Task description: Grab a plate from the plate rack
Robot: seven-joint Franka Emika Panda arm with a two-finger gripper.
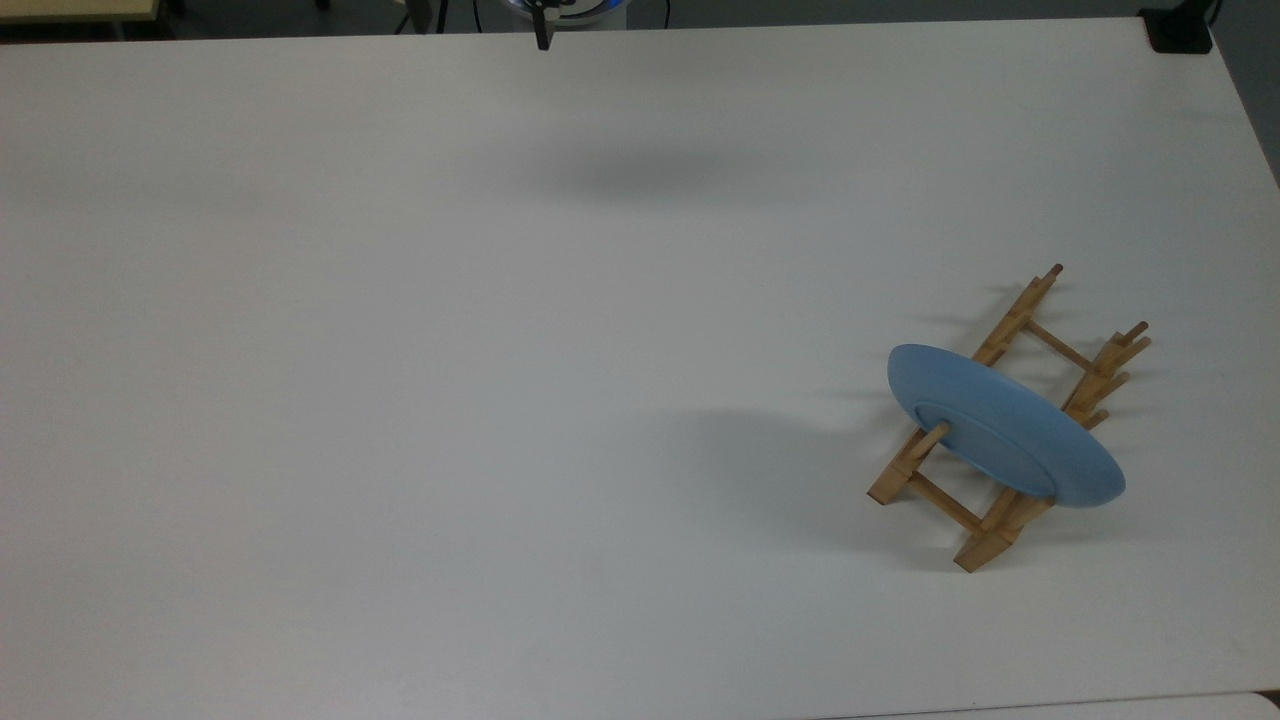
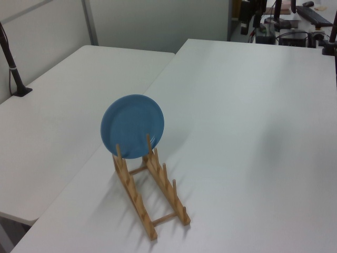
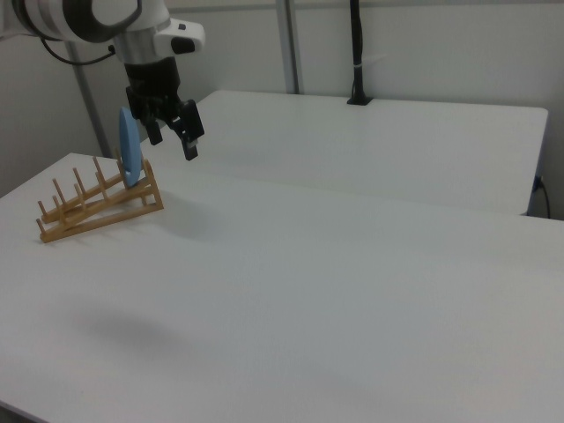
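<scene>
The light-blue plate (image 1: 1005,430) stands on edge in the wooden plate rack (image 1: 1060,350), near the rack's end closest to the top view's bottom edge. In the left view the plate (image 2: 132,126) faces the camera at the far end of the rack (image 2: 152,197). In the right view the plate (image 3: 130,148) shows edge-on at the right end of the rack (image 3: 88,204). My gripper (image 3: 172,132) hangs open and empty, well above the table. In the top view the gripper (image 1: 484,20) is at the top edge, far from the plate.
The rack stands on a white table (image 1: 500,400) near the top view's right side. A black block (image 1: 1180,30) sits at the table's top right corner. An adjoining table (image 2: 52,105) carries a black pole (image 2: 11,63).
</scene>
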